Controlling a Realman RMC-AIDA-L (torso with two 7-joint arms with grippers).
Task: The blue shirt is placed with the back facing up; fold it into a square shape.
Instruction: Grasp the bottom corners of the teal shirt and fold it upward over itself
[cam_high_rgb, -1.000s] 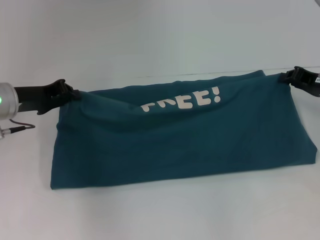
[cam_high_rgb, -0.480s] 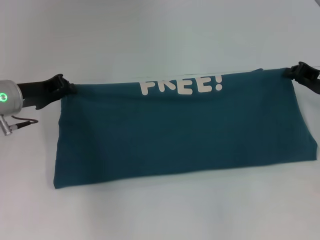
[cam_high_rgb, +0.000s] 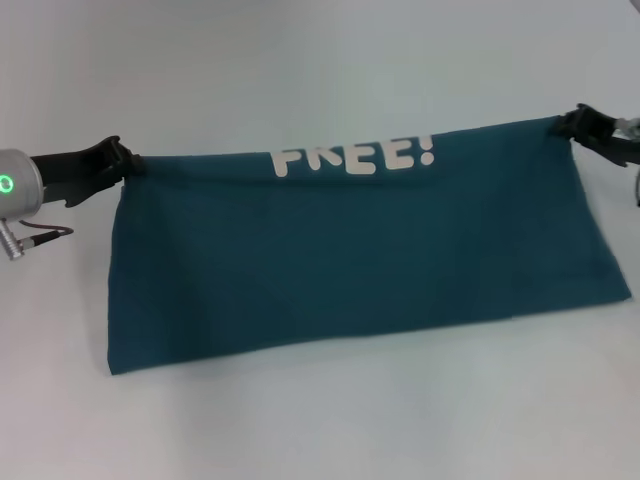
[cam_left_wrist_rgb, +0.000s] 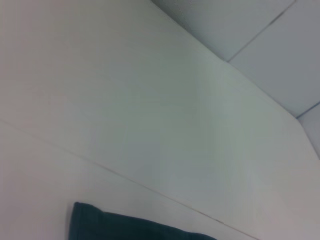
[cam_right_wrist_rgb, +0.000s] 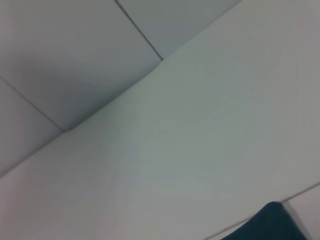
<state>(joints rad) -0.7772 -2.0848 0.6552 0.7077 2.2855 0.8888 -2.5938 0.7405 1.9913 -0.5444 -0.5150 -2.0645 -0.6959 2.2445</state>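
- The blue shirt (cam_high_rgb: 360, 260) is pulled tauter than a second ago, its far edge lifted and straight, white lettering showing.
- The left tool (cam_high_rgb: 122, 164) pinches its left corner, the right tool (cam_high_rgb: 568, 126) its right corner.
- Its near edge lies on the white table (cam_high_rgb: 320, 420).

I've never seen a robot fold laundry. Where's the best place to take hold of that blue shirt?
By its two far corners, from the outer sides, as now. The left hand pinches the blue shirt at one corner, the right hand at the other. That keeps the edge by the white lettering taut, so the limp cloth probably won't sag or bunch.
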